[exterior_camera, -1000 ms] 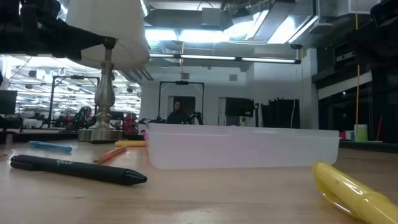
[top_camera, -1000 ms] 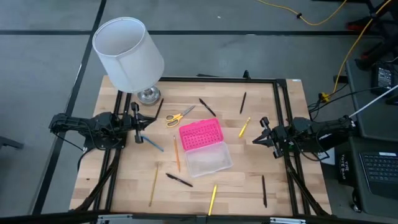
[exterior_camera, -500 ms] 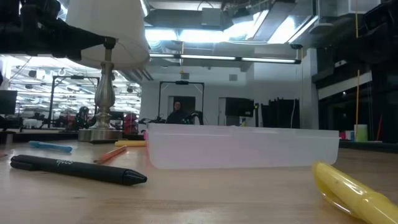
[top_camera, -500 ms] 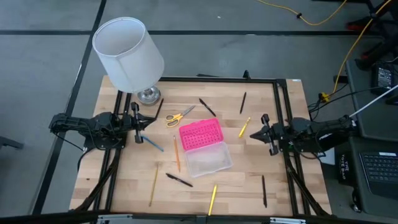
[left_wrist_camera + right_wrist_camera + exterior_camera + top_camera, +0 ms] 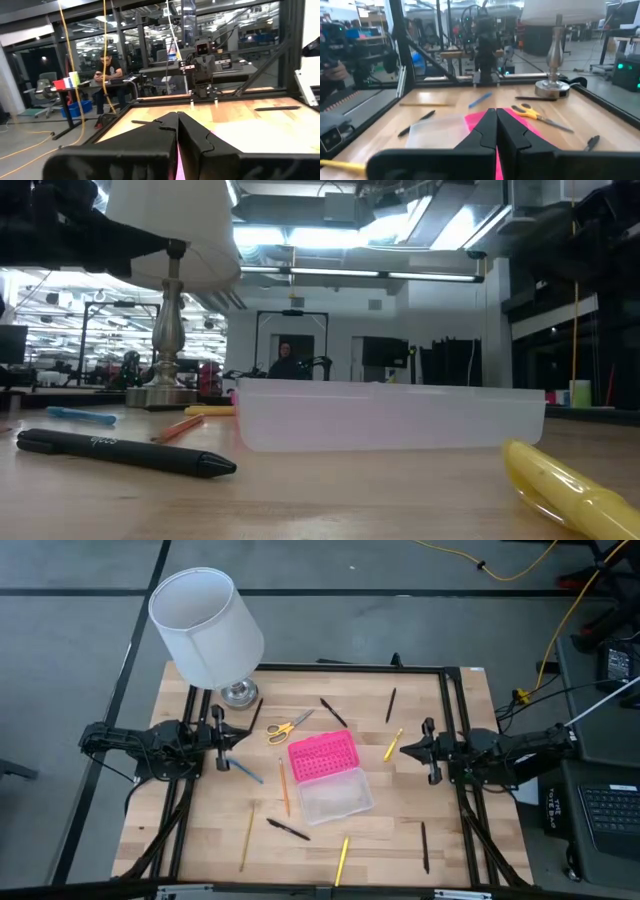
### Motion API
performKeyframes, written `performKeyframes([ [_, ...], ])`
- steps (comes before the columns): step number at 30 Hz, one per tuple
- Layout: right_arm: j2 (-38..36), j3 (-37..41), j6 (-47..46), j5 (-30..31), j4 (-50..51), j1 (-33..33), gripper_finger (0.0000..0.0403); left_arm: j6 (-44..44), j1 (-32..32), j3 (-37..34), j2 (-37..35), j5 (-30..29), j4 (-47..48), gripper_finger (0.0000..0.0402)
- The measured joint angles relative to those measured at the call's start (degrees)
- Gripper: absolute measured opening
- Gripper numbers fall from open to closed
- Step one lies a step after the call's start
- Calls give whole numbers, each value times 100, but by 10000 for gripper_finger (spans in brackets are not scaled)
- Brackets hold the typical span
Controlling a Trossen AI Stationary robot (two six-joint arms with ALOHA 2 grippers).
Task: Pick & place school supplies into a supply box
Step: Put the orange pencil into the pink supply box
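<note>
The supply box lies open mid-table: its pink lid (image 5: 322,755) flat on the wood, its clear base (image 5: 336,796) beside it toward the near edge. Pens and pencils lie scattered flat: yellow-handled scissors (image 5: 288,726), a blue pen (image 5: 242,770), an orange pencil (image 5: 285,787), a black pen (image 5: 288,830), a yellow pen (image 5: 393,744) and others. My left gripper (image 5: 238,735) hovers shut at the table's left side, above the blue pen's end. My right gripper (image 5: 403,750) is shut at the right side, beside the yellow pen. Each wrist view shows its fingers (image 5: 177,116) (image 5: 496,111) closed together.
A lamp with a white shade (image 5: 207,625) stands on its metal base (image 5: 238,692) at the far left corner. A black frame (image 5: 455,710) runs around the table's edges. In the low view the clear base (image 5: 390,415) stands between a black pen (image 5: 125,452) and a yellow pen (image 5: 565,485).
My right gripper has swung a little toward the table's far edge and turned, so its fingers now point level toward the table's left instead of slanting toward the near edge. It has closed the last little way. The left arm and all supplies have kept still.
</note>
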State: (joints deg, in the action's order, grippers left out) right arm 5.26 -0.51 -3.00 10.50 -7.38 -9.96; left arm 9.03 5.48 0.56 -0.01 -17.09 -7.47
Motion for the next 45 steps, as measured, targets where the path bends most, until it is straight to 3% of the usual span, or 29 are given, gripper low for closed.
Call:
performKeyframes([
  [4,0,-192,-42,109,177,2,2,-35,0,0,0,219,-2,3],
  [11,67,-586,556,690,238,4,2,-386,-2,0,291,-234,-2,3],
  [17,220,-614,1081,790,164,53,1,-612,-2,164,1021,-494,-6,3],
  [26,254,-614,1237,790,277,350,7,-609,-2,433,2498,-1421,-488,3],
  [32,254,-614,773,790,301,396,9,-483,-2,446,3426,-895,-1079,3],
  [38,251,-584,787,793,74,396,9,-640,-2,933,4177,-795,-297,3],
  [45,267,-584,17,940,-68,396,10,-1285,2,1965,5011,-537,866,3],
])
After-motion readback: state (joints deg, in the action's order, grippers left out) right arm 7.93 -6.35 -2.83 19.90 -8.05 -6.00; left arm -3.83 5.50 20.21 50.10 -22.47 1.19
